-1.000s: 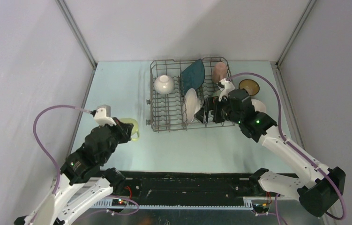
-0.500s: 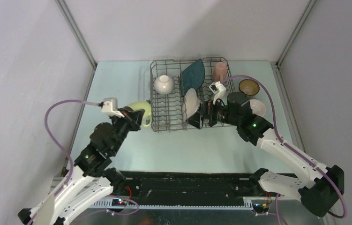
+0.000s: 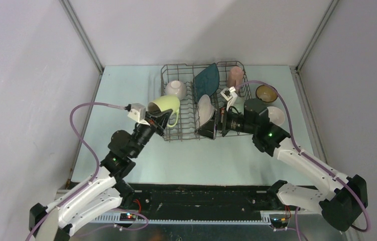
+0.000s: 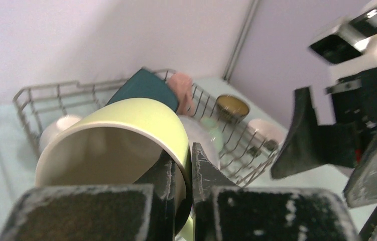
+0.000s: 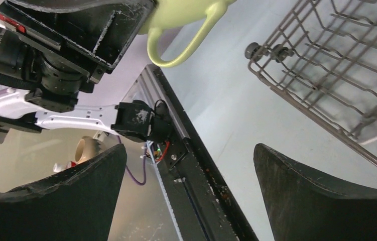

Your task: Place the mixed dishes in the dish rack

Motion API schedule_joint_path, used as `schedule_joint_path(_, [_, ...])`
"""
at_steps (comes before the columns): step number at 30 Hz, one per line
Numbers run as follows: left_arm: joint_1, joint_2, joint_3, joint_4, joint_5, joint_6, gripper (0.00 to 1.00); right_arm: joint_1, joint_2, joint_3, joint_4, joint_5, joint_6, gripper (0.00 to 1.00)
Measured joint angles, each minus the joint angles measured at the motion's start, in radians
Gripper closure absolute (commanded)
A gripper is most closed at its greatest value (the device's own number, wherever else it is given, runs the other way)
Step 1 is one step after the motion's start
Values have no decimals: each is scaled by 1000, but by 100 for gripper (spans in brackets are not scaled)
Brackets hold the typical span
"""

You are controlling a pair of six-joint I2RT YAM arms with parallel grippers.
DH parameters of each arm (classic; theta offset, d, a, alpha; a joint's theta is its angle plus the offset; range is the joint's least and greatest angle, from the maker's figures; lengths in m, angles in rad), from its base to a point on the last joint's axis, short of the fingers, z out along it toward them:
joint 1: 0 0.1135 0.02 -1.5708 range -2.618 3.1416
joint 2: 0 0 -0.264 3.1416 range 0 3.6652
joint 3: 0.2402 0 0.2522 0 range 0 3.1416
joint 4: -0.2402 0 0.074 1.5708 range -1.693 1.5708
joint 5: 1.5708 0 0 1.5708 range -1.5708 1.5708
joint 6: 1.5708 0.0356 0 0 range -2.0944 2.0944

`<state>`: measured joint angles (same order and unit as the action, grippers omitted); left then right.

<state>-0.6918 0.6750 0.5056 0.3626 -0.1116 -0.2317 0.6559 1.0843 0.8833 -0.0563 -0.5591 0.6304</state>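
Left gripper (image 4: 181, 173): jaws pinch the rim wall of the yellow-green mug (image 3: 165, 105), one finger inside and one outside. The mug is tipped on its side, in the air over the left edge of the dish rack (image 3: 180, 136). It is judged rigid, glazed, slippery and breakable. A rim pinch may swivel; gripping lower on the wall looks steadier. Right gripper (image 3: 211, 125): jaws spread wide, empty, at the rack's near middle.

1. Dish rack (image 3: 186, 133): upper centre of frame, on the table (image 3: 126, 90).
2. In the rack: first bowl (image 3: 175, 88) upper left; square plate (image 3: 207, 78) upper centre; round plate (image 3: 205, 109) directly below it; first mug (image 3: 235, 75) upper right corner.
3. Second mug (image 3: 165, 106): overlaps the rack's left rim.
4. Second bowl (image 3: 265, 93) and third bowl (image 3: 276, 114): on the table right of the rack, the third lower in frame.
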Motion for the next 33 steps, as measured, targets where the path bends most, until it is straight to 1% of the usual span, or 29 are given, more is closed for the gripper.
schedule_joint_path(5, [0, 54, -2, 201, 80, -2, 100, 20, 24, -6, 96, -35, 56, 7])
schedule_joint_path(8, [0, 77, -7, 288, 120, -14, 100, 35, 45, -6, 166, -53, 101, 9])
schedule_joint_path(11, [0, 96, -43, 407, 159, -55, 100, 44, 80, -6, 253, -74, 158, 10])
schedule_joint_path(14, [0, 111, -84, 502, 180, -105, 100, 49, 124, -8, 349, -89, 232, 16])
schedule_joint_path(22, [0, 126, -97, 596, 229, -204, 100, 56, 213, -8, 492, -97, 356, 33])
schedule_joint_path(24, [0, 131, -97, 619, 241, -222, 100, 59, 236, -8, 517, -101, 388, 35])
schedule_joint_path(30, [0, 166, -97, 660, 275, -267, 100, 75, 255, -3, 562, -109, 430, 36])
schedule_joint_path(32, [0, 174, -97, 669, 282, -269, 100, 81, 261, 4, 565, -109, 435, 39])
schedule_joint_path(33, [0, 177, -97, 673, 284, -269, 100, 84, 262, 7, 566, -111, 436, 42])
